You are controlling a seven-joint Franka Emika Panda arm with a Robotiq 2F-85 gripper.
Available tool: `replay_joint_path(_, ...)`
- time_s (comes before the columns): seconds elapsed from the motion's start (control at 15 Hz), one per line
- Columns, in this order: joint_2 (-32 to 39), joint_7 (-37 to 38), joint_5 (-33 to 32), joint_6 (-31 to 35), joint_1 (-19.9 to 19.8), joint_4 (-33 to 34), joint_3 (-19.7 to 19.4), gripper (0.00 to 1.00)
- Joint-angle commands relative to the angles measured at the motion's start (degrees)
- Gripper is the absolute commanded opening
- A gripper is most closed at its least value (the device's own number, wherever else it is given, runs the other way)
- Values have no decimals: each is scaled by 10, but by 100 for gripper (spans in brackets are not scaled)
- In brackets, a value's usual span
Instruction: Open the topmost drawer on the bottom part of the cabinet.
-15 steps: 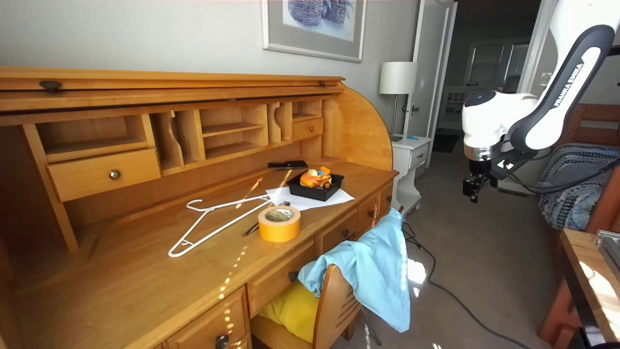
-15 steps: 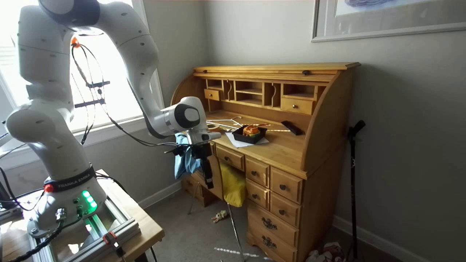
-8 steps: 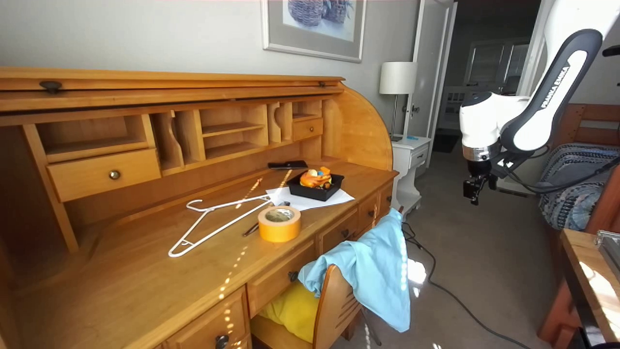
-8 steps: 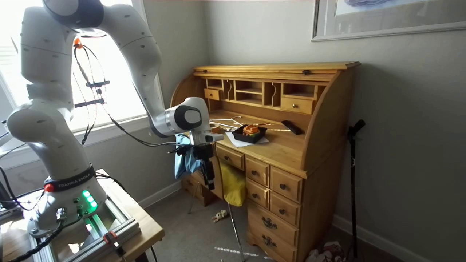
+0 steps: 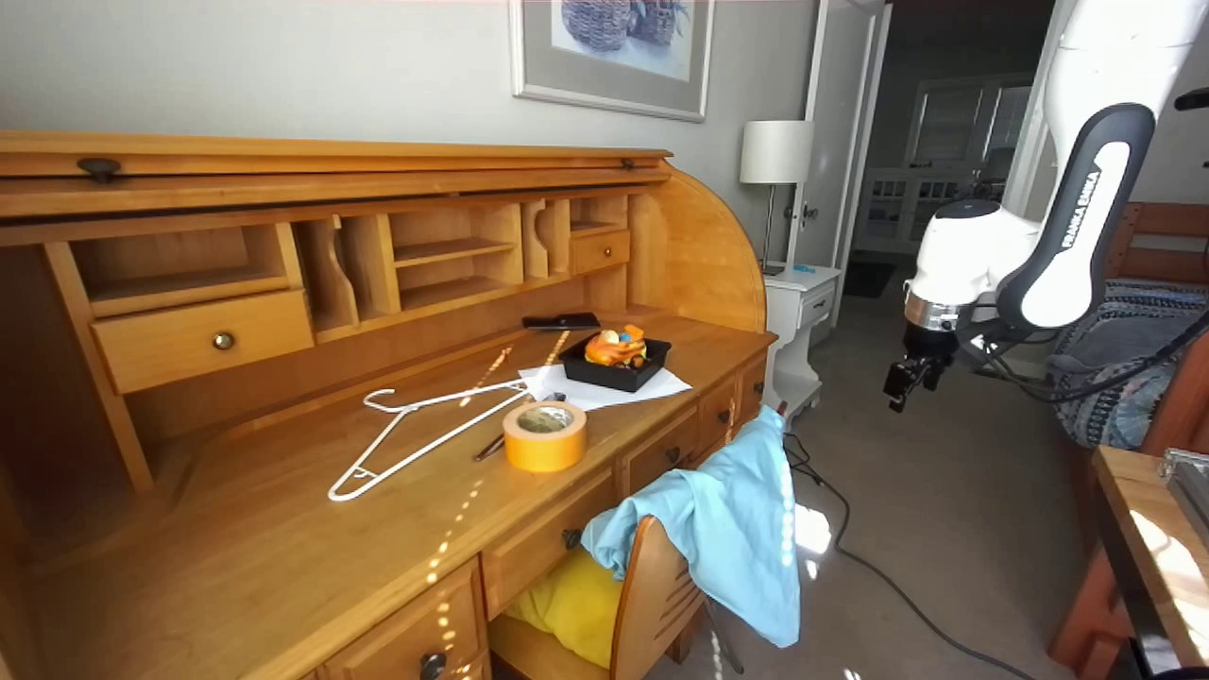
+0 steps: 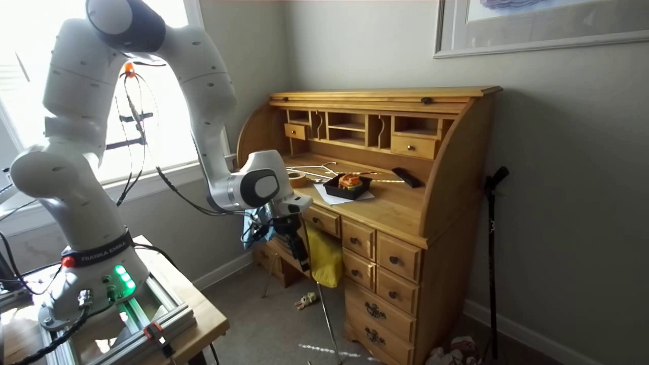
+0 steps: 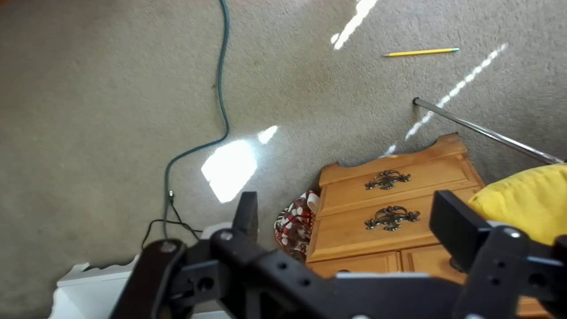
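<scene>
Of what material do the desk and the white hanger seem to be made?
Desk: likely wood or veneer, honey-brown with a satin sheen; faint grain shows.
White hanger: probably plastic, smooth, evenly white and moulded-looking; coated metal remains possible.

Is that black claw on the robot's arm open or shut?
Open. In the wrist view, the gripper has its two fingers wide apart, and the cabinet shows through the gap between them.

Has leaned the arm (image 6: 212,94) farther forward since half a second ago, lowered the gripper (image 6: 303,264) slightly and tilted it more toward the desk (image 6: 393,209)
</scene>
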Motion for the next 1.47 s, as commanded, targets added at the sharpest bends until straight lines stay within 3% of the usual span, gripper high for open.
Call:
replay_joint_path(0.0,82,7,-13,97,6,49,-28,100)
replay_joint_path(0.2,125,-6,4,173,4,88,-30,100)
replay_joint_path(0.27,134,-2,10,173,6,98,-29,100)
replay_joint_path(0.33,103,0,1,152,3,67,-29,100)
replay_joint_path(0.8,127,0,2,164,4,94,-28,100)
replay_joint_path(0.87,120,-109,106,173,-30,69,18,100)
replay_joint_path(0.93,149,-27,29,217,2,94,-23,100)
replay_joint_path(1.0,157,-153,134,242,-34,85,29,100)
replay_joint_path(1.13,186,-215,162,301,-87,100,90,100)
replay_joint_path(1.2,203,-241,169,330,-105,106,113,100)
replay_joint_path(1.4,262,-282,107,370,-195,146,187,100)
